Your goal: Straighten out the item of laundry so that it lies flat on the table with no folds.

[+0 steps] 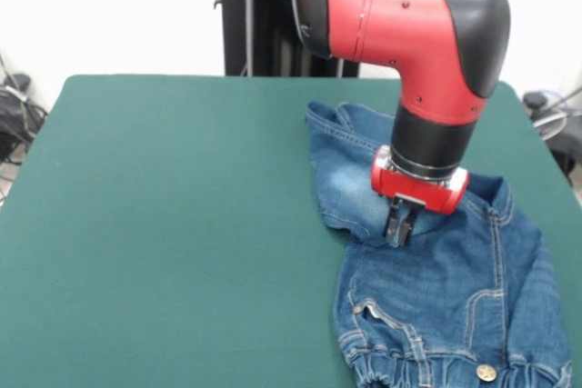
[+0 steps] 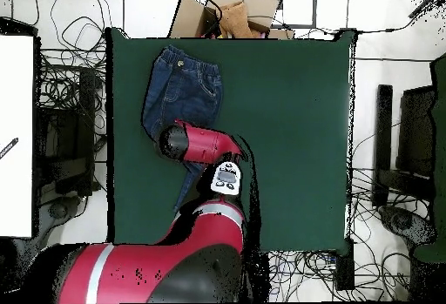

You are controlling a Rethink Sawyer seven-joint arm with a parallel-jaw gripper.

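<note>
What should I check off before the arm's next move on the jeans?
1. Gripper down at the jeans: ok.
2. Fingers shut on denim: cannot tell.
3. Jeans flat: not ok, one leg is folded across toward the robot.
4. Waistband within the table: cannot tell in the front view; ok overhead.
5. Room on the green cloth to spread the legs: ok.
</note>
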